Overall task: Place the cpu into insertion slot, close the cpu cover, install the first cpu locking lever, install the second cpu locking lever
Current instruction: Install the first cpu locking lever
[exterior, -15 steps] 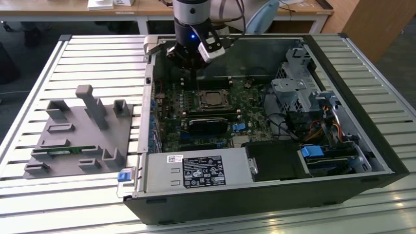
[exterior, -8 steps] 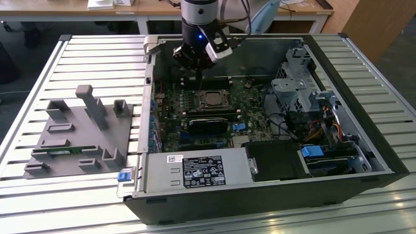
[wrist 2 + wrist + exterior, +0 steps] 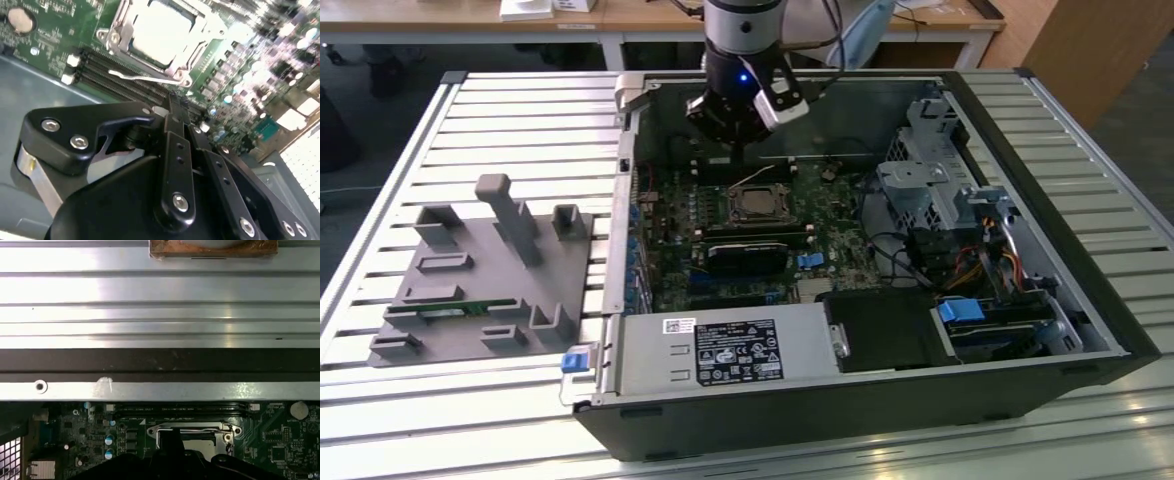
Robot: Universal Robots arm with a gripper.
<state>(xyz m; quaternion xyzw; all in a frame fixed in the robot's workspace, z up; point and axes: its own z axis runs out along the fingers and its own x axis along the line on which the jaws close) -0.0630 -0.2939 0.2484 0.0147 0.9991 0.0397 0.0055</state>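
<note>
In the first wrist view, the gripper (image 3: 172, 450) is covering the near part of the cpu (image 3: 200, 442). In the second wrist view, the cpu cover (image 3: 120, 25) is running off the picture's edge, and the far-right board parts are blurring out.

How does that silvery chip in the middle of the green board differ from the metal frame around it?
The cpu is a solid, plain, pale square; the cpu cover is a thin frame with a square window and shiny edges. The cpu sits inside that window, so it is smaller than the cpu cover. Both are silvery metal and lie flat on the green board.
</note>
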